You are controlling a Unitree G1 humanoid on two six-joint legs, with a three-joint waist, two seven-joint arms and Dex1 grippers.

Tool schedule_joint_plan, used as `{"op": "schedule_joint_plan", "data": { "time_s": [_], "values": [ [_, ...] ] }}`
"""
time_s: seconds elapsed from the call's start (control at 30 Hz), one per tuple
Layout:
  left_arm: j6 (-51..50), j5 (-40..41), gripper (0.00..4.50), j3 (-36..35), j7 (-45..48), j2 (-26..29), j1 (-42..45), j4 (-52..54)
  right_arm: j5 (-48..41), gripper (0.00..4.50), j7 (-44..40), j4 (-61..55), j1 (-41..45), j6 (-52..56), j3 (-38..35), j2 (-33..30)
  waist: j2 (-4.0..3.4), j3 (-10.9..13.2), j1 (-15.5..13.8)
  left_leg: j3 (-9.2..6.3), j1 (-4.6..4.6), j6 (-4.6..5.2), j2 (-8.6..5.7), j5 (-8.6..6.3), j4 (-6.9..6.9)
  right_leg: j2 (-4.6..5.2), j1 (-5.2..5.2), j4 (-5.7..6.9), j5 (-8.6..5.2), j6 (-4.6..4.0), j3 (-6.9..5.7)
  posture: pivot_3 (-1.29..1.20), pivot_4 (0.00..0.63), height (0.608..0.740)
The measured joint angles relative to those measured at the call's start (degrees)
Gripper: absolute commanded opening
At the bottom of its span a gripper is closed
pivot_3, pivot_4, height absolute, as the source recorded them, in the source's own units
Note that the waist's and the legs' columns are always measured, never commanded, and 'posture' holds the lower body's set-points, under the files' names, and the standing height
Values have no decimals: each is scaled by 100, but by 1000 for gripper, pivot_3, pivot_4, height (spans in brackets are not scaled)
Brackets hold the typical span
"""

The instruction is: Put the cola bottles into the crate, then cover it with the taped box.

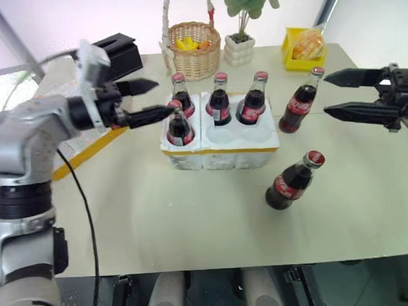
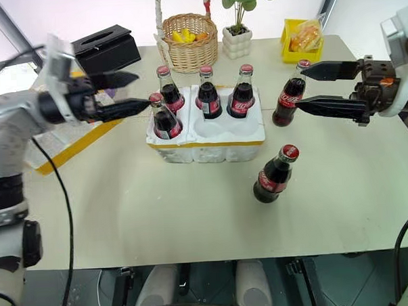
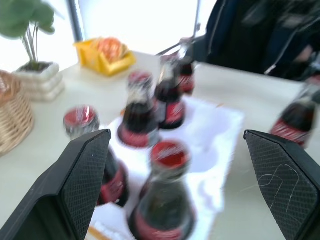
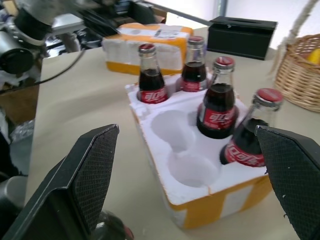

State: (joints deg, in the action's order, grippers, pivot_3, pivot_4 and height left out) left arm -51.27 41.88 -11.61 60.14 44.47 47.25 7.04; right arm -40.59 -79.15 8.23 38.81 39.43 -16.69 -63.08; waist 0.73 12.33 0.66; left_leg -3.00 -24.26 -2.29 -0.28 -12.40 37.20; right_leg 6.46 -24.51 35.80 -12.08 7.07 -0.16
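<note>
Four cola bottles (image 2: 206,93) sitting in crate (image 2: 206,136), two loose on table (image 2: 193,214). Left gripper (image 2: 127,94) and right gripper (image 2: 308,87) both spread wide, empty.

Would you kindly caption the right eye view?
Four cola bottles sit in the crate; two remain on the table.

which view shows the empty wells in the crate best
The right wrist view: it looks down into the crate, showing both empty wells beside the four seated cola bottles. The two head views show those wells from farther off. The left wrist view has them blurred and half hidden behind bottles.
</note>
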Motion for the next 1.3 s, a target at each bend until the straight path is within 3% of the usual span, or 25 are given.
{"op": "schedule_joint_plan", "data": {
  "time_s": [0.1,0.2,0.47,0.6,0.9,1.3],
  "values": [
    [-731,930,4462,-332,-146,16,318,348,184,4500,79,204,-486,-212,-250,-104,1,0,-17,0,0,0,-2,0,1,1,6,-8,-1,1,0,0,150,740],
    [-956,1310,4462,-233,-230,-107,347,602,379,4500,136,201,-1158,-475,-558,-140,0,-1,6,1,7,0,-2,0,-1,1,9,-4,0,1,0,0,150,740],
    [-490,924,4462,895,212,-510,240,372,446,4500,-50,-738,-3764,-456,-1974,-51,0,-1,37,5,21,1,-1,0,2,0,12,10,-3,0,6,0,150,740],
    [-180,683,4462,1210,473,-607,240,232,271,4500,133,-1799,-4604,-321,-2427,455,5,-4,40,3,36,1,2,0,-1,-6,22,13,-16,-16,8,0,150,740],
    [120,348,4462,1316,738,-629,240,-21,245,4500,1216,-2944,-4972,-483,-1837,1564,5,-4,4,3,34,1,2,0,2,-5,27,7,-16,-23,11,0,150,740],
    [147,250,4462,1311,732,-566,237,-6,-62,4500,1737,-3087,-4725,-443,-938,1817,5,-4,4,1,33,1,2,0,0,-5,27,5,-17,-23,11,0,150,740]
  ]
}}
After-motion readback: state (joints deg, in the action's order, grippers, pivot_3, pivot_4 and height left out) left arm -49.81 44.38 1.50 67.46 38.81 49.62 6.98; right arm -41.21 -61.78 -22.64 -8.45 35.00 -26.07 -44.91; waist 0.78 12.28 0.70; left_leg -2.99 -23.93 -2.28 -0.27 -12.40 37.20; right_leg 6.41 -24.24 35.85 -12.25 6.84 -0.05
